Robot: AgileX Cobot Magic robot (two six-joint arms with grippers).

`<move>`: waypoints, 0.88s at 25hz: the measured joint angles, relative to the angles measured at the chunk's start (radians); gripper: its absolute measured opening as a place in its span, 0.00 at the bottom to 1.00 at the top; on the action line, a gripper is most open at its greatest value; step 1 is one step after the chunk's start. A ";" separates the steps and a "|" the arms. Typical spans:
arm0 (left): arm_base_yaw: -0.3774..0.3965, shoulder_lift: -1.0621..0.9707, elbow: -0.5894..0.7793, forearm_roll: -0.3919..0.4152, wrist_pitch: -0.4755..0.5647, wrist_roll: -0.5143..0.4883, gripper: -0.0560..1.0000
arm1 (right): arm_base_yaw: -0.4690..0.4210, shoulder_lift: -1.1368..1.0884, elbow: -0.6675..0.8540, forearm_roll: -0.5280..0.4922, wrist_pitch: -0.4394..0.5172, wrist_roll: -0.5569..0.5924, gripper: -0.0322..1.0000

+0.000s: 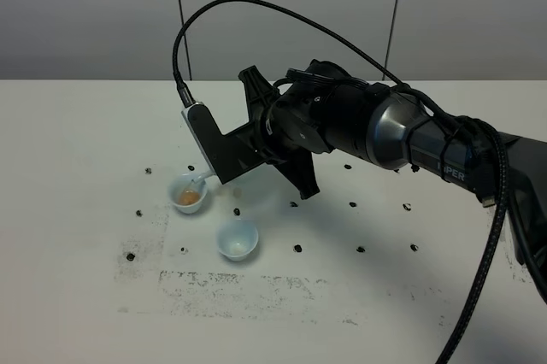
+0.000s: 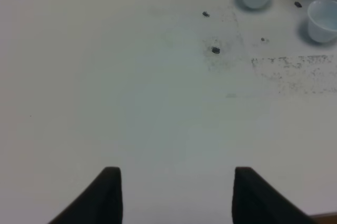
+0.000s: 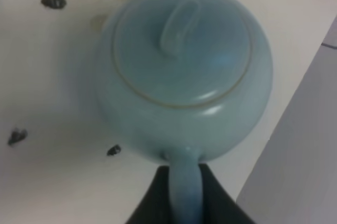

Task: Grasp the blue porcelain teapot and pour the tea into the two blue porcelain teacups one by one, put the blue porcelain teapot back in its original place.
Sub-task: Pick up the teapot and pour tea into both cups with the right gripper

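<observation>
The white table [image 1: 77, 167] is big and flat. Your right arm [image 1: 410, 137] reaches across it. The right gripper [image 3: 185, 182] is squeezed shut on the loop handle [image 3: 185, 203] of the blue porcelain teapot [image 3: 184, 71]. The pot's spout [image 1: 199, 179] sits at the rim of the left teacup [image 1: 189, 196], which has brown tea inside. The other teacup [image 1: 237, 239] looks empty. The pot is probably heavy, smooth and slippery, and it would break if dropped. So the handle is the best place to hold. Your left gripper [image 2: 174, 192] is wide open, holding nothing.
</observation>
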 joint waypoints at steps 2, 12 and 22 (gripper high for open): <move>0.000 0.000 0.000 0.000 0.000 0.000 0.52 | 0.003 0.000 0.000 -0.018 -0.007 0.000 0.06; 0.000 0.000 0.000 0.000 0.000 0.001 0.52 | 0.003 0.000 0.000 -0.113 -0.023 0.000 0.06; 0.000 0.000 0.000 0.000 0.000 0.001 0.52 | 0.012 0.000 0.000 -0.137 -0.023 0.000 0.06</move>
